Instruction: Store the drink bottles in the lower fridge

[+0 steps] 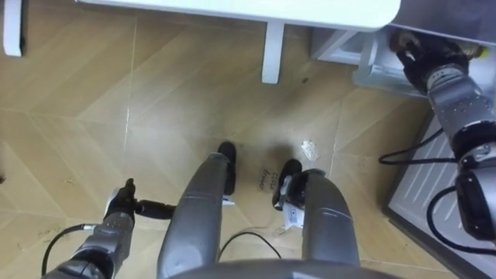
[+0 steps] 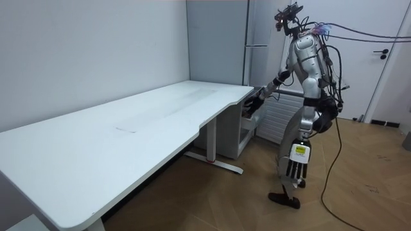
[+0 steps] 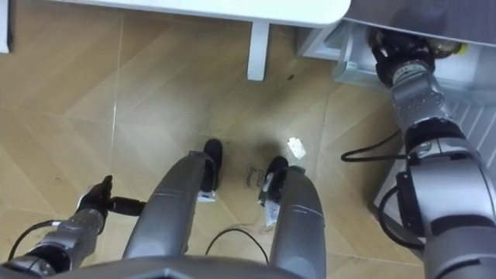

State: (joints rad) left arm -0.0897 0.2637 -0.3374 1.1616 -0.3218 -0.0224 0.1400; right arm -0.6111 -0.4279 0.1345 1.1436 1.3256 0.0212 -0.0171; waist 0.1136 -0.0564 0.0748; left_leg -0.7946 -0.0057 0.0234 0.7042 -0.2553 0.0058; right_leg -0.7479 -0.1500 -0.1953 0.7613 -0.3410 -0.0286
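The robot stood by the white bench (image 2: pixel 128 122). Its right hand (image 1: pixel 420 59) reached into the open lower fridge drawer (image 1: pixel 370 74), likely to set a drink down. I could not tell how its fingers were. Something yellow (image 1: pixel 474 53), maybe a drink, lay beside it. The left hand (image 1: pixel 116 217) hung loose with its fingers straight.

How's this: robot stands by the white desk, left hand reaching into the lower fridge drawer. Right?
No, it's the right hand reaching into the lower fridge drawer, per the left eye view. It does stand by the white desk.
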